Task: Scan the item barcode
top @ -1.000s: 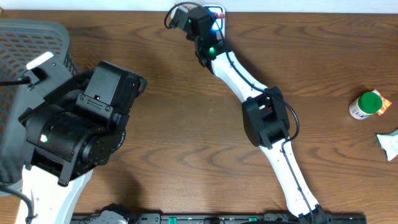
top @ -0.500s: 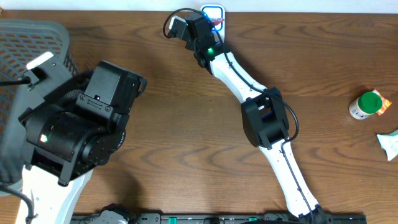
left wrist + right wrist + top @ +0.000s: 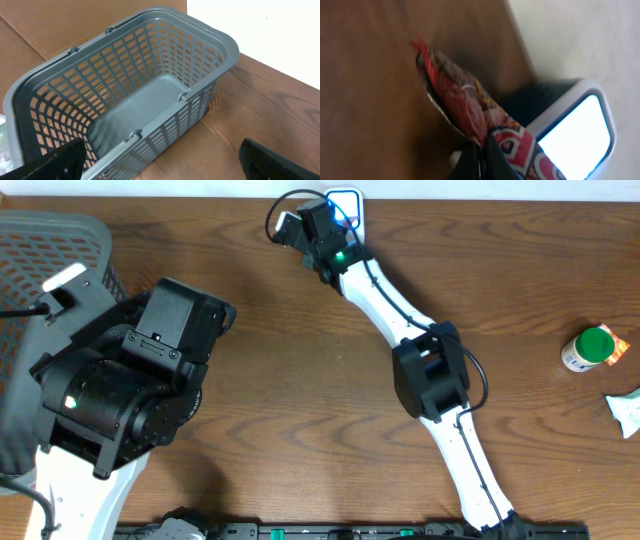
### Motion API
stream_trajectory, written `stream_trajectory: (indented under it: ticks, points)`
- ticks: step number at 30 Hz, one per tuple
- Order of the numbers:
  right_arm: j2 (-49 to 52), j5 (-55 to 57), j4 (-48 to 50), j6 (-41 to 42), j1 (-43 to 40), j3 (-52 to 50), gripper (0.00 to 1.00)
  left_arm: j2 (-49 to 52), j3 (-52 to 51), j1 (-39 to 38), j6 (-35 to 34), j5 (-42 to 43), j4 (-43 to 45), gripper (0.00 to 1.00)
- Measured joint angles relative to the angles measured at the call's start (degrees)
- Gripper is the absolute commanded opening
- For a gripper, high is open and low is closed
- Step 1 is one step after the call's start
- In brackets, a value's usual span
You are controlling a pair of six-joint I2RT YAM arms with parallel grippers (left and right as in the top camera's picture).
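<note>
**Table** (image 3: 290,390): brown wood grain, carries all items listed.

**Right end effector** (image 3: 482,156): at the far edge of the table, arm stretched out; fingers pressed together, pinching the snack packet near its middle.

**Snack packet** (image 3: 457,102): red, printed foil, crinkled; held clear above the table surface just beside the scanner, one end pointing away from the fingers.

**Scanner** (image 3: 580,125): white frame around a lit window, standing at the far table edge against the wall.

**Left end effector** (image 3: 165,167): fingers spread wide, holding nothing, raised above the near rim of the basket.

**Basket** (image 3: 220,37): grey plastic lattice, at the left end of the table.

**Bottle** (image 3: 590,348): green cap, standing at the right end, well apart from both arms.

**Crumpled pale item** (image 3: 625,412): near the bottle, at the right edge.
</note>
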Motion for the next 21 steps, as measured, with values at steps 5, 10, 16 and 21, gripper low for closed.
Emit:
stream_trajectory:
  ticks: [5,10,16,21]
  points:
    - [-5.8,-0.5,-15.8,6.0,-0.3,0.0,0.01,0.0,0.0,0.0,0.0,0.0,0.0,0.98]
    - [-11.5,-3.0,-27.6,11.5,-0.4,0.0,0.01,0.0,0.0,0.0,0.0,0.0,0.0,0.98]
    - [-15.1,-5.5,-39.4,16.5,-0.6,0.0,0.01,0.0,0.0,0.0,0.0,0.0,0.0,0.98]
    - [-16.1,-6.8,-48.6,22.8,-2.9,0.0,0.01,0.0,0.0,0.0,0.0,0.0,0.0,0.98]
